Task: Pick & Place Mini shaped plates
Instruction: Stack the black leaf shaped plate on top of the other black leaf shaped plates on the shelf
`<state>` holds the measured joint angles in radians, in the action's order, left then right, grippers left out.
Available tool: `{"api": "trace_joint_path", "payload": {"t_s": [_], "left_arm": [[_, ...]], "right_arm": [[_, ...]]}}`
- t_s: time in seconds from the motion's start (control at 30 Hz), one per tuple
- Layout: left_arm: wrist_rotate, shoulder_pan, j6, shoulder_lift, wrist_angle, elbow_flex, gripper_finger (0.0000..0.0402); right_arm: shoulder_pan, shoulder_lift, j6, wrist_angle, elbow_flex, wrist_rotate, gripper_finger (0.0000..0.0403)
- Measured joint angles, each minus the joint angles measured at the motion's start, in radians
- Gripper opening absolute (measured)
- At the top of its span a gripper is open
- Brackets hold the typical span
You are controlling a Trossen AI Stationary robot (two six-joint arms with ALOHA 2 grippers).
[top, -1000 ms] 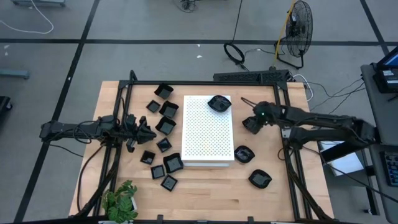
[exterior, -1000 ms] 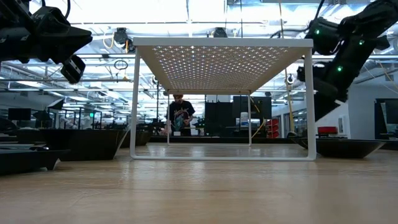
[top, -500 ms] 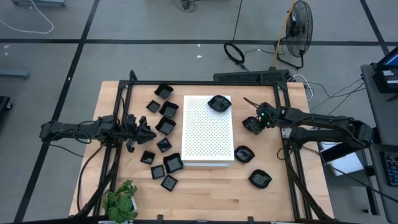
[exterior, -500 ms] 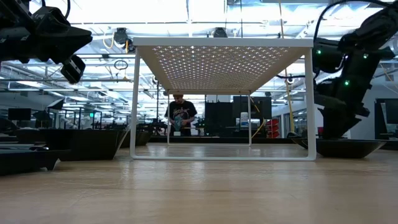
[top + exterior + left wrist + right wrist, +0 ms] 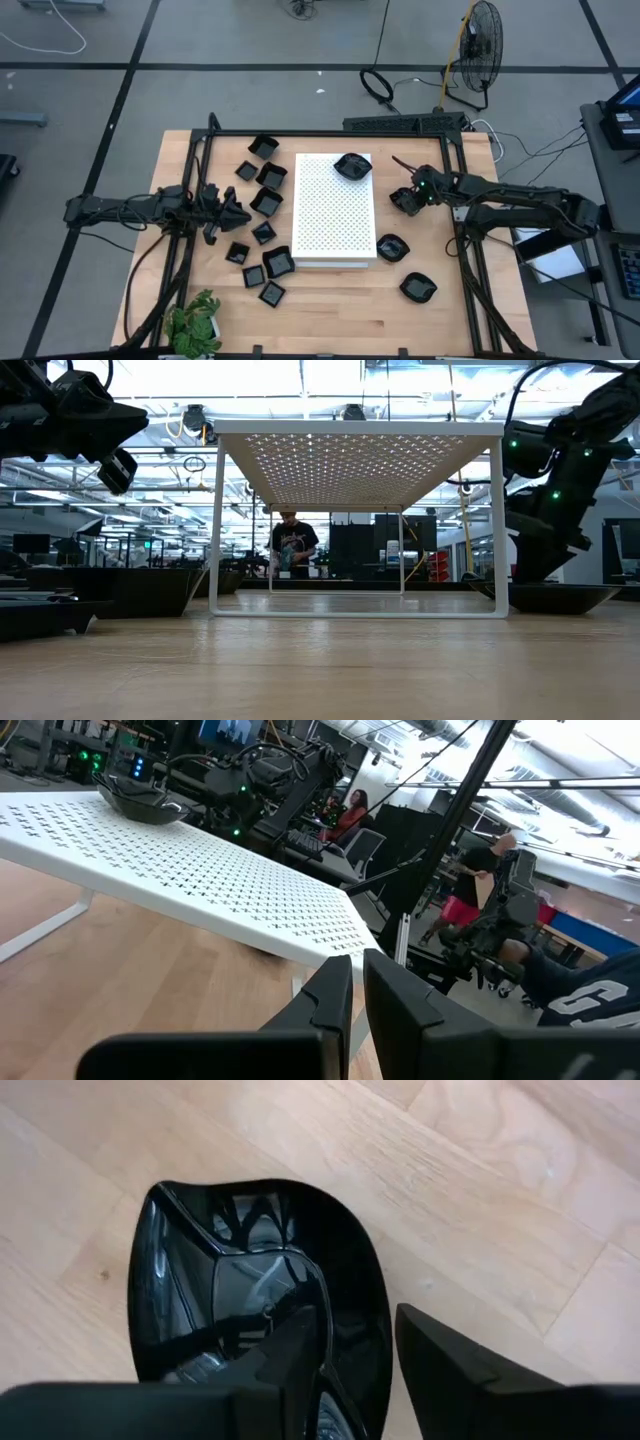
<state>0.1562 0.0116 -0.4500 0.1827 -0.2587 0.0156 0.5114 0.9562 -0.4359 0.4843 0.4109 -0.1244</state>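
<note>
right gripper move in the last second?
Yes. In the high view the right gripper has barely shifted, and the low view shows it has come down; it now straddles a black plate's rim.

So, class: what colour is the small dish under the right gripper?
Glossy black; the dish shows best in the right wrist view, on the light wooden table.

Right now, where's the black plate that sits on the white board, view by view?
High view: plate on the white board, at its upper right corner in the picture.
Low view: not visible; only the white board's underside shows.
Left wrist view: plate at the white board's far end.
Right wrist view: not in it.
Shared landmark: the white board.
</note>
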Motion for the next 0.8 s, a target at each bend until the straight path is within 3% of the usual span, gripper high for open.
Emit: {"api": "trace_joint_path", "payload": {"t_s": [0.57, 0.8], "left_arm": [[0.000, 0.000, 0.000, 0.000, 0.000, 0.000, 0.0031], [0.000, 0.000, 0.000, 0.000, 0.000, 0.000, 0.0031]], "right_arm": [[0.000, 0.000, 0.022, -0.081, -0.037, -0.002, 0.0009], [0.000, 0.000, 0.066, -0.206, -0.037, -0.004, 0.0002]]}}
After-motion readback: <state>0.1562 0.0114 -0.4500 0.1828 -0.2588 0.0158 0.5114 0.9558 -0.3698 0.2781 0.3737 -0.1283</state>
